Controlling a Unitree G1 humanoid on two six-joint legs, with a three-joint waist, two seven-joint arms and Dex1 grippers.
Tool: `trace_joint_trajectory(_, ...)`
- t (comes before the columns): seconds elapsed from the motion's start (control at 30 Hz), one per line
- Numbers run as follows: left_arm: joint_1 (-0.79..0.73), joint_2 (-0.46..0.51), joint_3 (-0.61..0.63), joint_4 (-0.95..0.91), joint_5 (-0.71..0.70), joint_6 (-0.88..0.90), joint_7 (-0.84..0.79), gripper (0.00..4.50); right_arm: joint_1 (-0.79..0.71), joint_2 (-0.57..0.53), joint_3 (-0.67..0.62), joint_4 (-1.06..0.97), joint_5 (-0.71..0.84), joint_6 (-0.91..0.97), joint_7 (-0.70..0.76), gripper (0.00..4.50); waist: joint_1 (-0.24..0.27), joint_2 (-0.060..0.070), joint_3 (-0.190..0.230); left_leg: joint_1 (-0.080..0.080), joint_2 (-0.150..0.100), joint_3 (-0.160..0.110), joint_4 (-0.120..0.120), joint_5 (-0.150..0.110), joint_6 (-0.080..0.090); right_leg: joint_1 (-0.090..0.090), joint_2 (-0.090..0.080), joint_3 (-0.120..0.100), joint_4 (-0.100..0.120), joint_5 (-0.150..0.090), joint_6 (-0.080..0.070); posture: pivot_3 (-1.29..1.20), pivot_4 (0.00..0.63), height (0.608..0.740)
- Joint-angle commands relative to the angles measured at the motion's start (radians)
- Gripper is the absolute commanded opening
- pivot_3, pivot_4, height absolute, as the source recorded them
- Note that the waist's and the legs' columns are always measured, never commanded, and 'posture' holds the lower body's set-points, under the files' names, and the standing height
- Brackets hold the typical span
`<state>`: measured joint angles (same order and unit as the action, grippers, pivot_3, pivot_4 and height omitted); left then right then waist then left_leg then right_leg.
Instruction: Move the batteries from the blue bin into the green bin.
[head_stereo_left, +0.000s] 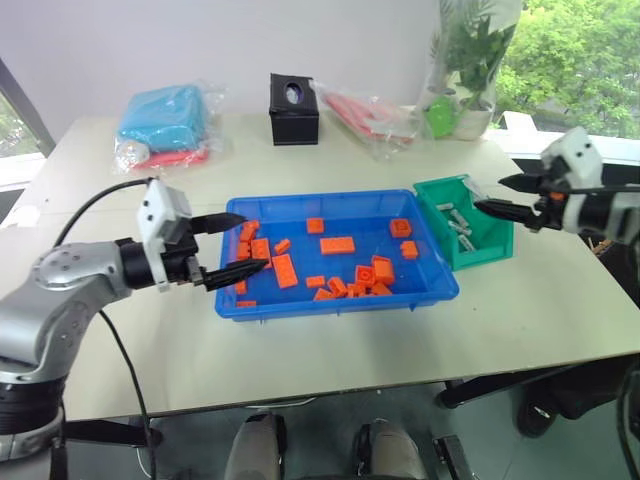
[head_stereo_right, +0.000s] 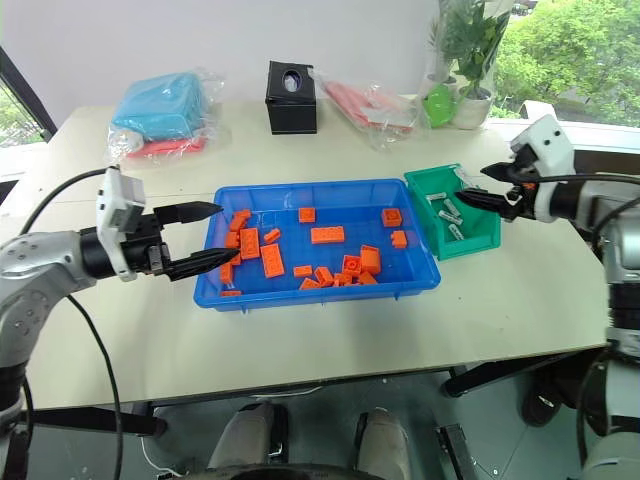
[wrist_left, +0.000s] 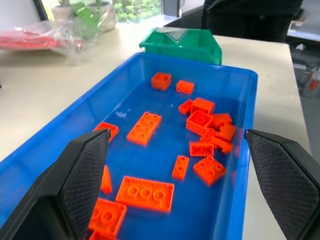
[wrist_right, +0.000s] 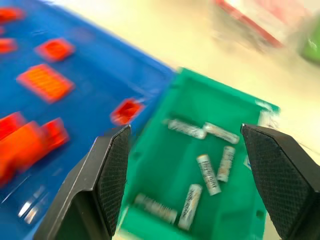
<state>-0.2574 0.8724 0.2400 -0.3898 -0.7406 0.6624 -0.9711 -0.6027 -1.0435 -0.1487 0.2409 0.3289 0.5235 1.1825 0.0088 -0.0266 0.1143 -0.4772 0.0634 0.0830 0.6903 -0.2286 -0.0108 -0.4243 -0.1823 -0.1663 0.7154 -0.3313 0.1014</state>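
Hovering above the outer side of the green bin (head_stereo_left: 462, 222), the right gripper (head_stereo_left: 507, 196) has its fingers spread wide with nothing between them. Batteries (wrist_right: 199, 165) lie loose on the green bin's floor, several of them, crossing one another at odd angles. Blue bin (head_stereo_left: 336, 295) sits just beside the green one, their walls touching or nearly so; cannot tell which. Inside the blue bin: orange bricks (head_stereo_left: 336, 245) scattered across the floor, a cluster toward the near right corner. No silver cylinder is visible among them in the head views or the left wrist view; one could sit hidden under the brick cluster or against the near wall. Left gripper (head_stereo_left: 232, 244) is level over the blue bin's left end, fingers apart and empty, tips above the bricks there. Judgement: the transfer looks finished or nearly so. Risks from here: if a battery remains under the bricks, a reach into the cluster could close on a brick instead, or push bricks over the low rim. The green bin is small and light-looking; a right arm descending near its outer wall could nudge it or tip it, spilling the batteries. If the left fingers come down low over the blue bin's end, a sideways sweep could catch its rim and drag both bins.
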Motion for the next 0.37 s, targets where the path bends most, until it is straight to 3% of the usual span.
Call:
trace_joint_trajectory(0.03, 0.017, 0.059, 0.078, 0.024, -0.021, -0.005, -0.061, 4.50, 0.074, -0.071, -0.020, -0.006, 0.012, -0.149, 0.169, 3.56, 0.000, 0.000, 0.000, 0.000, 0.000, 0.000, 0.000, -0.001, -0.002, 0.000, 0.000, 0.000, 0.000, 0.000, 0.000, 0.00, 0.150, 0.630)
trace_joint_trajectory(0.1, 0.027, 0.088, 0.100, 0.056, -0.013, -0.013, -0.086, 4.50, 0.121, -0.082, -0.022, -0.019, 0.021, -0.186, 0.211, 3.56, 0.001, 0.000, 0.000, 0.000, 0.000, 0.000, 0.000, -0.002, -0.003, 0.000, 0.000, 0.000, 0.000, 0.000, 0.000, 0.00, 0.150, 0.630)
trace_joint_trajectory(0.37, 0.036, 0.093, 0.130, 0.060, 0.016, -0.045, -0.066, 4.50, 0.164, -0.010, -0.040, -0.062, 0.049, -0.173, 0.144, 3.56, 0.003, 0.001, 0.000, 0.000, 0.002, -0.001, 0.002, -0.002, -0.003, 0.000, -0.003, 0.000, 0.000, -0.001, -0.002, 0.00, 0.150, 0.630)
